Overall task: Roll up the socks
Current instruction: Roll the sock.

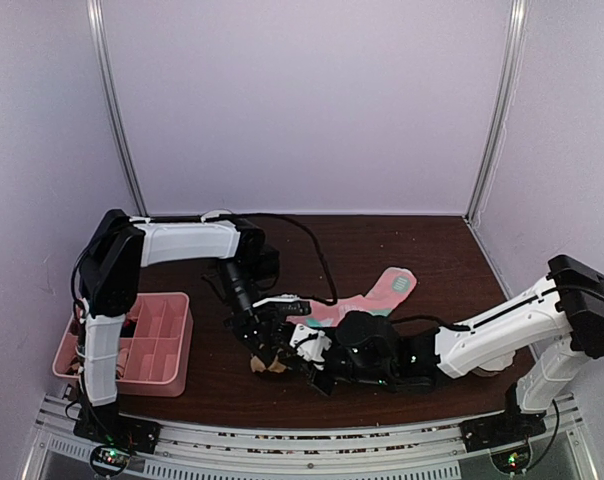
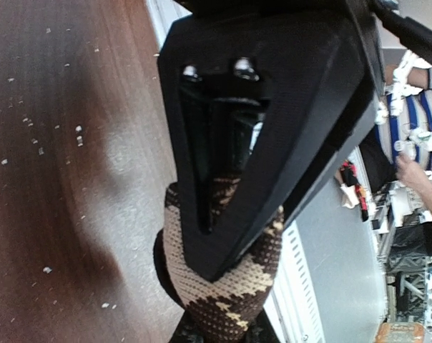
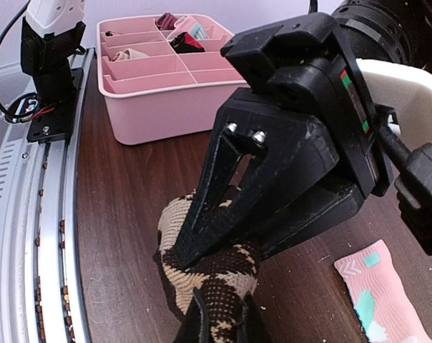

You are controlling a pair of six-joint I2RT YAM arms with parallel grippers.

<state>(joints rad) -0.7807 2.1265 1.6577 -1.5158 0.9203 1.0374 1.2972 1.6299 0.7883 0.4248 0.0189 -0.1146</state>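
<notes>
The brown-tan argyle sock is bunched into a tight bundle held up above the dark table near the front middle. My left gripper comes down on it from behind. In the right wrist view the left gripper shows as a black wedge shut into the bundle. My right gripper pinches the same bundle from the other side, jaws shut. In the left wrist view the right gripper presses into the argyle bundle. A pink sock with mint-green patches lies flat behind the arms, untouched.
A pink divided tray stands at the front left, with several small rolled items in its far compartments. The metal rail runs along the table's near edge. The left arm's base stands beside the tray.
</notes>
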